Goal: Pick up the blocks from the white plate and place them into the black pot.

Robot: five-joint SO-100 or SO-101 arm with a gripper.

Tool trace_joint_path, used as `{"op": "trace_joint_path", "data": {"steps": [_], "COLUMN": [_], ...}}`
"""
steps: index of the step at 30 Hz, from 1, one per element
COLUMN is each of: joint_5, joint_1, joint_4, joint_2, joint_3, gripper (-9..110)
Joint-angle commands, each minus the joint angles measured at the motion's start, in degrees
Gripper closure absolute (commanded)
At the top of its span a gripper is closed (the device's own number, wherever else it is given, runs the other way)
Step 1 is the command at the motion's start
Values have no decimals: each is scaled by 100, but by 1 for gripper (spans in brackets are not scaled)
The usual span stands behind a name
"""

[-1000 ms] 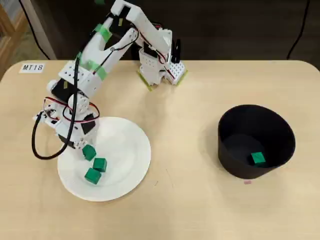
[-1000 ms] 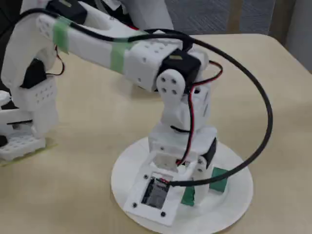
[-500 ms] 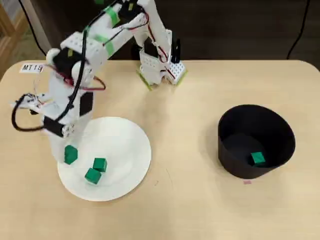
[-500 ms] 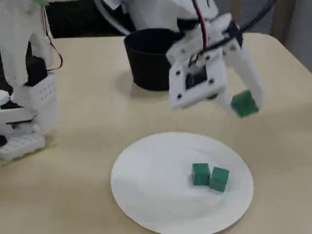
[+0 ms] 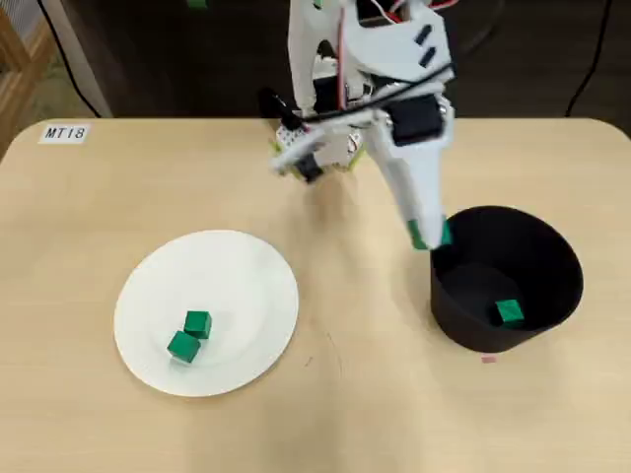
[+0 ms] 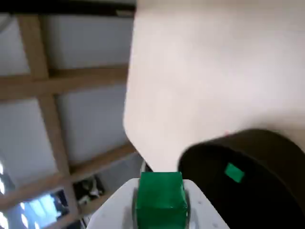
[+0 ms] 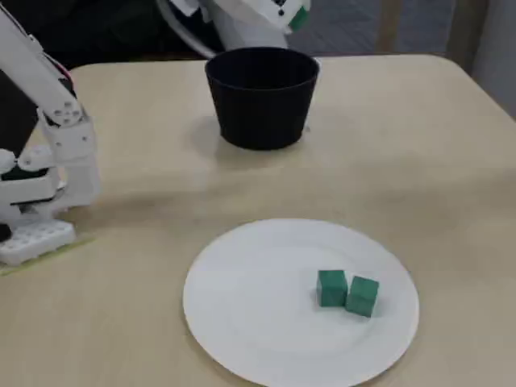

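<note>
My gripper (image 5: 431, 235) is shut on a green block (image 5: 437, 235) and hangs above the left rim of the black pot (image 5: 537, 258). The wrist view shows that block (image 6: 160, 196) held between the white fingers, with the pot (image 6: 267, 191) below and to the right. One green block (image 5: 509, 312) lies on the pot's floor, also seen in the wrist view (image 6: 233, 172). Two more blocks (image 5: 197, 323) (image 5: 182, 346) sit side by side on the white plate (image 5: 246, 286). The fixed view shows the same pair (image 7: 331, 288) (image 7: 362, 295) on the plate (image 7: 258, 322), and the held block (image 7: 299, 17) above the pot (image 7: 262, 101).
The arm's white base (image 5: 317, 138) stands at the table's back edge, and also shows at the left of the fixed view (image 7: 36, 210). A label reading MT18 (image 5: 63, 133) is stuck near the back left corner. Bare table lies between plate and pot.
The arm swung from above the plate over to the pot, carrying one green block it lifted off the plate. Two blocks stay on the plate.
</note>
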State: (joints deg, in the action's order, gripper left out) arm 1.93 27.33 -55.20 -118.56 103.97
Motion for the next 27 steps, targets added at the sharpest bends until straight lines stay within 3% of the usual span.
{"op": "trace_joint_path", "data": {"steps": [1,11,25,27], "joint_5": [-9,360,800,1037], "joint_1": [606,1055,677,668], "joint_4": [299,712,870,756], "joint_2": [-229,360,1063,1011], "joint_3": [422,650,281,237], "gripper": [104,104,104,84]}}
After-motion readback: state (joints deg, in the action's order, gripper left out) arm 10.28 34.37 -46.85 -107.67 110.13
